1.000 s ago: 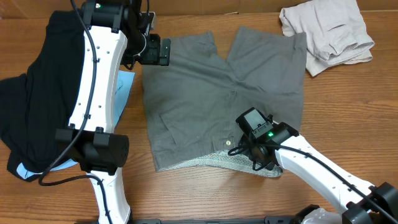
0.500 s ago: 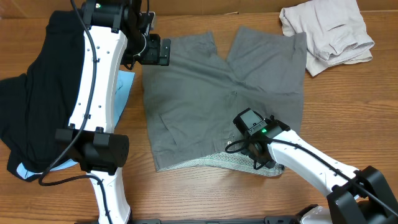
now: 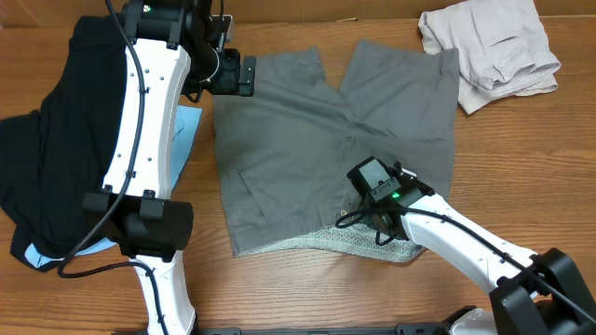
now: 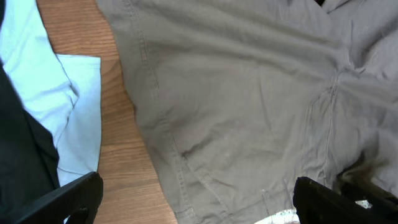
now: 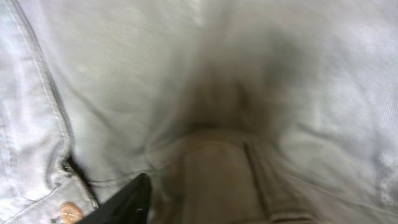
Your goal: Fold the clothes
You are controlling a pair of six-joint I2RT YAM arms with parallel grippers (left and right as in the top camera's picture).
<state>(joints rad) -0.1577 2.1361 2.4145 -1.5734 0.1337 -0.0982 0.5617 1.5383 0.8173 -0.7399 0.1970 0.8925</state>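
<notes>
The mid-grey shorts (image 3: 307,140) lie spread flat on the wooden table, legs to the far side, with the pale mesh lining (image 3: 345,240) showing at the near waist. My left gripper (image 3: 244,76) hovers open over the far-left leg hem; in the left wrist view (image 4: 199,196) its fingers (image 4: 68,199) stand wide apart above the shorts (image 4: 249,106). My right gripper (image 3: 365,209) is down at the waistband. In the right wrist view (image 5: 211,202) one dark finger (image 5: 124,202) shows beside a pinched fold of cloth, near the waist button (image 5: 69,212). The other finger is hidden.
A black garment (image 3: 56,140) lies at the left under my left arm, with a light-blue piece (image 3: 186,126) beside it. A beige garment (image 3: 494,46) is bunched at the far right. A cardboard edge runs along the back.
My right gripper has moved a little down and toward the far side over the waistband, drawing the cloth with it. The left arm has not moved.
</notes>
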